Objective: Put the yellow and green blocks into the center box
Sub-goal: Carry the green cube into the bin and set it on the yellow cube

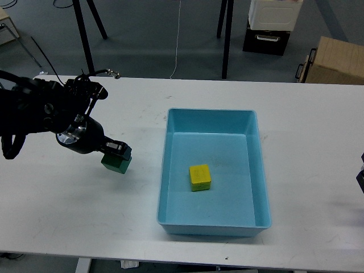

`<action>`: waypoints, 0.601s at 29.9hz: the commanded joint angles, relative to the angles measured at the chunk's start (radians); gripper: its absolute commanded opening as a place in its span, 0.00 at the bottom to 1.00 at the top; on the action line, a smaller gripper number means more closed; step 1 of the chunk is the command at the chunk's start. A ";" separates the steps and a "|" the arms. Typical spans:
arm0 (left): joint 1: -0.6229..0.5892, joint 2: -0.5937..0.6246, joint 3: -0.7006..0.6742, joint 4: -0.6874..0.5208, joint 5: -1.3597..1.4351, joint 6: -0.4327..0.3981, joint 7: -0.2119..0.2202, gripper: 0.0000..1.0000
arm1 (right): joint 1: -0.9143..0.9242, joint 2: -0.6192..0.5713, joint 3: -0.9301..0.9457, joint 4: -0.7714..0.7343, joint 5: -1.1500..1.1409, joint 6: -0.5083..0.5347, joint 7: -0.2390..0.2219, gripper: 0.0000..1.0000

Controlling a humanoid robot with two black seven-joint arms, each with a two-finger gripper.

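Note:
My left gripper [117,156] is shut on the green block [118,163] and holds it above the white table [68,193], left of the light blue box [211,227]. The yellow block [199,177] lies on the floor of the box, near its middle. Of my right arm only a small dark part shows at the right edge [360,173], the tip of its gripper.
Black stand legs [85,40] and a thin cable stand beyond the table's far edge. A wooden cabinet [335,60] and a white and black container [270,25] sit on the floor at the back right.

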 commanded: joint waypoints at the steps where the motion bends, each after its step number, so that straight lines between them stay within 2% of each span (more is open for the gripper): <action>1: -0.120 -0.177 -0.003 0.009 -0.109 0.000 -0.003 0.00 | 0.000 0.000 -0.001 -0.001 -0.001 0.000 0.000 0.95; 4: -0.113 -0.346 0.006 0.055 -0.117 0.000 -0.008 0.00 | 0.000 0.000 -0.001 -0.006 0.000 0.000 0.000 0.95; 8: 0.002 -0.357 0.019 0.141 -0.117 0.000 -0.012 0.00 | 0.000 0.000 0.001 -0.021 0.000 0.000 0.000 0.95; 12: 0.066 -0.357 0.019 0.199 -0.117 0.000 -0.012 0.01 | 0.000 0.000 0.004 -0.037 0.000 0.000 -0.002 0.95; 15: 0.108 -0.357 0.019 0.216 -0.117 0.000 -0.015 0.07 | 0.000 0.002 0.002 -0.047 0.000 0.000 -0.002 0.95; 18: 0.134 -0.357 0.019 0.216 -0.117 0.000 -0.017 0.20 | 0.000 0.005 0.001 -0.049 -0.001 0.000 -0.002 0.95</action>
